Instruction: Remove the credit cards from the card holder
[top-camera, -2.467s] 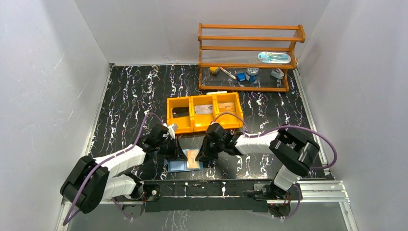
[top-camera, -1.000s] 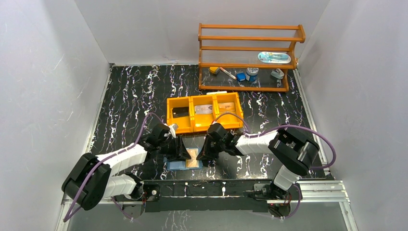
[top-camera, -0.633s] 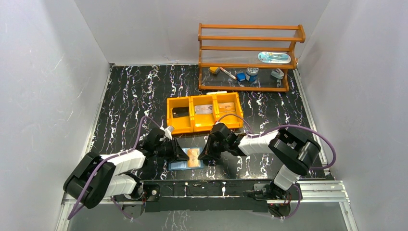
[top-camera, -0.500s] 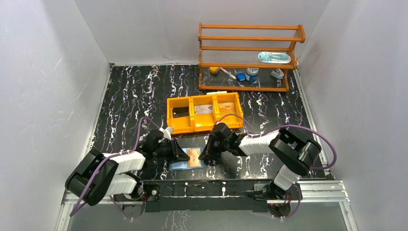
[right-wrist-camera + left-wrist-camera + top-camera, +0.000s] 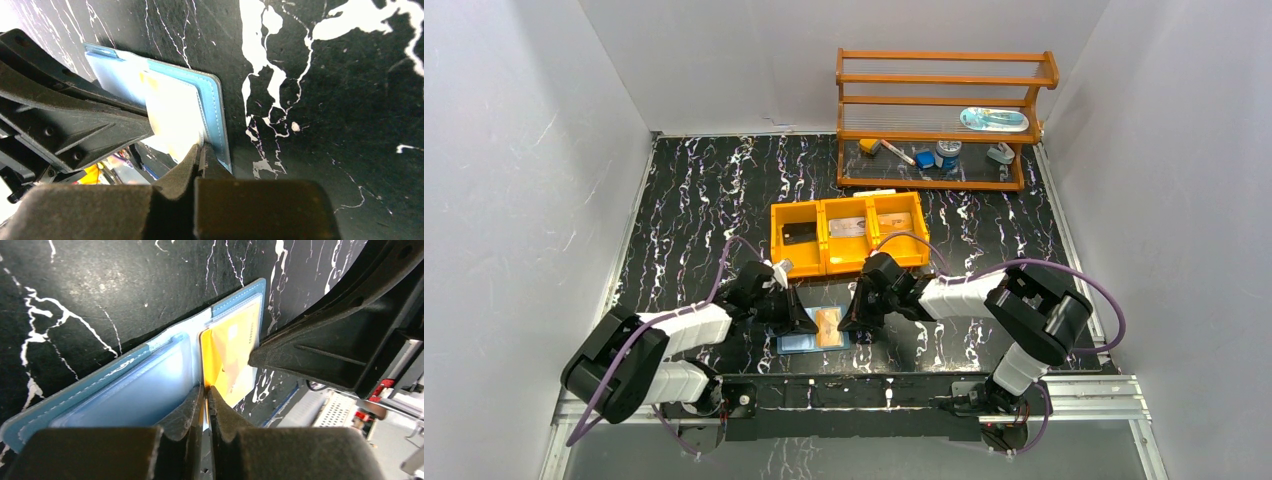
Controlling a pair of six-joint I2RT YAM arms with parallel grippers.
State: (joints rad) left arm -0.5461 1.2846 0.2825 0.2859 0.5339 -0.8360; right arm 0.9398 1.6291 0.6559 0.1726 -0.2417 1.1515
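Note:
The blue card holder [image 5: 805, 342] lies open on the black table between my grippers. An orange credit card [image 5: 827, 326] sits in its right leaf, also visible in the left wrist view [image 5: 232, 347]. My left gripper [image 5: 806, 325] is shut on the card's near left edge [image 5: 205, 388]; the pale blue left leaf [image 5: 145, 390] is beside it. My right gripper [image 5: 850, 324] is shut on the holder's right edge [image 5: 201, 148], next to its stitched blue rim [image 5: 214, 115]. Other cards lie in the orange tray: a dark one [image 5: 799, 237] and a silvery one [image 5: 848, 228].
The orange three-compartment tray [image 5: 823, 262] stands just behind the grippers. A wooden shelf [image 5: 944, 100] with small items is at the back right. A metal rail [image 5: 864, 392] runs along the near edge. White walls close in both sides.
My left gripper has stayed shut on the orange card's edge. The holder has shifted slightly right. My right gripper has stayed on the holder's right edge.

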